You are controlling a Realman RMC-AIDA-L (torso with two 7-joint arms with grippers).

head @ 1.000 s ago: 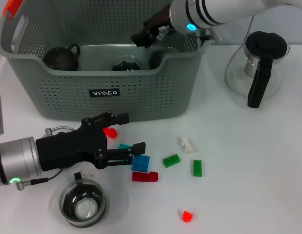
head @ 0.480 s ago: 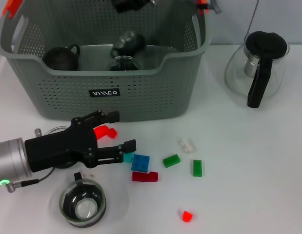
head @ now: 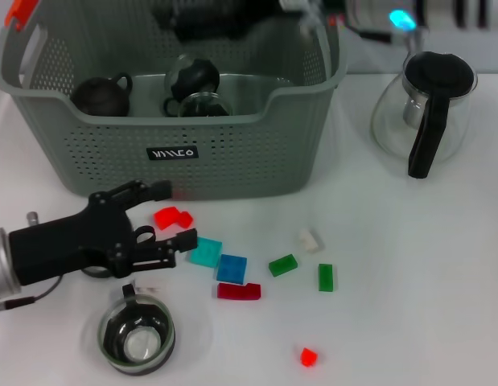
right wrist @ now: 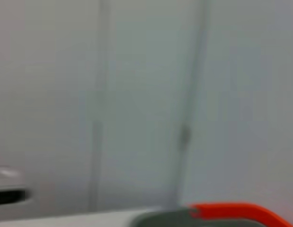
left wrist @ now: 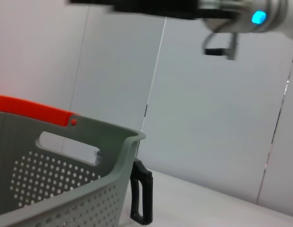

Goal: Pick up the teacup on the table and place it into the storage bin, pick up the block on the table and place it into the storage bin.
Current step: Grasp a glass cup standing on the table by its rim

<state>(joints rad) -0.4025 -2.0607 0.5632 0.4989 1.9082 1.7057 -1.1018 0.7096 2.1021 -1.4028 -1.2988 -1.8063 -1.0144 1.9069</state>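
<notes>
Head view: since a second ago the left gripper (head: 170, 214) has drawn back toward the robot's left, off the blue square plastic block (head: 232, 268), uncovering a teal plastic block (head: 205, 252) and a red plastic block (head: 172, 216). Its black fingers are spread apart, holding nothing, with the red block between them and the teal one just past the lower fingertip. The right arm has risen out of the large grey-green perforated plastic storage bin (head: 176, 153) and now smears across the top edge; I cannot tell how its fingers stand. A dark round teacup (head: 191, 78) has appeared inside the bin, beside a dark little teapot (head: 100, 95) and a clear glass cup (head: 196, 105). On the white table (head: 393, 273) lie a dark red flat block (head: 239, 291), two green blocks (head: 283, 264) and a small red block (head: 309, 356). A glass cup with a black handle (head: 137, 335) sits near the left arm. A glass pitcher with a black handle (head: 425, 108) stands well right of the bin.

Left wrist view: bin wall with orange-red handle tip (left wrist: 32, 109); right arm overhead, blurred.

Right wrist view: wall, and an orange-red handle tip (right wrist: 231, 211).
</notes>
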